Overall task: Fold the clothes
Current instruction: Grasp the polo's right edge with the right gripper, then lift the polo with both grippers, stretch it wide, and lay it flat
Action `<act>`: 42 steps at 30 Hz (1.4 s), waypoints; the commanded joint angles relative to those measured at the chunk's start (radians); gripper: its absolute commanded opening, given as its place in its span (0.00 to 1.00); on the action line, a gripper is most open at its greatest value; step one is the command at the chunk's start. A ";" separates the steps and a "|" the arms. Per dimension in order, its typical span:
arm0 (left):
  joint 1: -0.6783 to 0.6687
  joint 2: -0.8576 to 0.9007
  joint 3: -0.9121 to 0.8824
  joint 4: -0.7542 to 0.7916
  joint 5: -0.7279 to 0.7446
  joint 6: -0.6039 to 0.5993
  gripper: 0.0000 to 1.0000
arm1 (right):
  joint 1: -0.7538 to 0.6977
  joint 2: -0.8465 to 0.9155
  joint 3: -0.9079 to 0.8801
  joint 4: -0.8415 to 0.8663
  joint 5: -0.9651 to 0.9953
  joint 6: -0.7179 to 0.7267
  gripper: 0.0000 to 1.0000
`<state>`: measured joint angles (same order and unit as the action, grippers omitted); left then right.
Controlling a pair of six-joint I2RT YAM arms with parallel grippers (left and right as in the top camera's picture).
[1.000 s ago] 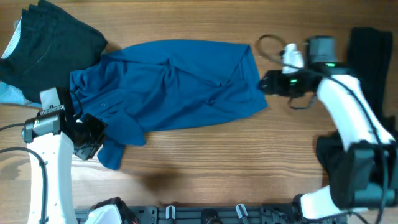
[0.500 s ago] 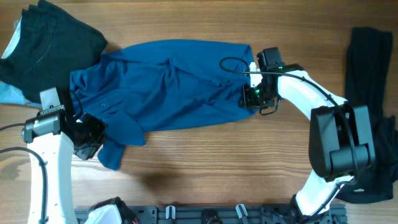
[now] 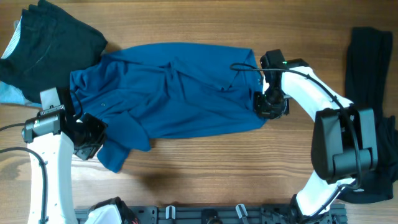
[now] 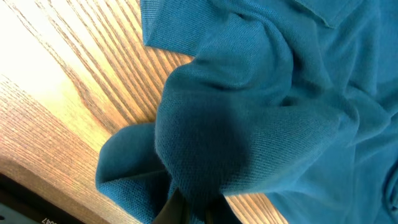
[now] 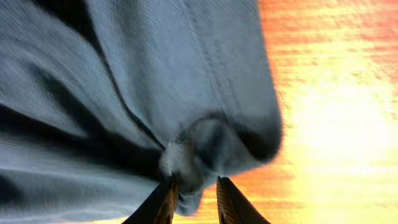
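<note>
Blue top (image 3: 180, 87): lying wrinkled across the middle of the wooden table (image 3: 205, 168). Pinched at its 8 o'clock corner by left gripper (image 3: 91, 137), fingers clamped tight on bunched cloth. About to be nipped at 3 o'clock hem by right gripper (image 3: 267, 107), fingers narrow around a fold. Overlapped at 10 o'clock by black garment (image 3: 56, 43).

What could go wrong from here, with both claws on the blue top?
1. The right claw is about to pinch only a small bunch at the edge of the wrinkly deep-blue cloth top; a pull could slip it free.
2. The left claw grips a wadded, layered corner, so the fold may come out lopsided.
3. The top's upper-left edge lies against the black cloth garment; lifting might drag it along.
</note>
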<state>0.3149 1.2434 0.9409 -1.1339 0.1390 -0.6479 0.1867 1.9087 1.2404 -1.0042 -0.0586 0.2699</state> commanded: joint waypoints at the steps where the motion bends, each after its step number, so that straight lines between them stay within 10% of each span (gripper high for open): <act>1: -0.005 -0.002 0.006 0.001 -0.002 0.013 0.06 | -0.003 -0.028 0.021 -0.074 0.032 0.018 0.26; 5: -0.005 -0.002 0.006 0.000 -0.002 0.013 0.06 | -0.003 -0.028 0.021 -0.078 0.027 0.018 0.27; 8: -0.005 -0.002 0.006 0.000 -0.002 0.013 0.06 | -0.003 -0.028 0.021 -0.056 -0.073 0.018 0.54; 13: -0.005 -0.002 0.006 0.000 -0.002 0.013 0.06 | -0.002 -0.028 0.015 -0.029 -0.138 0.019 0.55; 16: -0.005 -0.002 0.006 0.000 -0.002 0.013 0.06 | -0.001 -0.027 0.012 -0.029 -0.146 0.019 0.49; 22: -0.005 -0.002 0.006 0.000 -0.002 0.013 0.07 | -0.001 -0.027 0.012 -0.001 -0.146 0.021 0.04; 36: -0.005 -0.002 0.412 0.019 0.003 0.252 0.04 | -0.157 -0.393 0.434 -0.061 -0.108 -0.007 0.04; 42: -0.005 -0.002 0.719 0.062 0.228 0.251 0.04 | -0.254 -0.568 0.631 -0.010 -0.096 -0.034 0.04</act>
<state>0.3084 1.2491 1.5269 -1.1065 0.2325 -0.4229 -0.0265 1.4029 1.7908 -1.0481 -0.1902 0.2794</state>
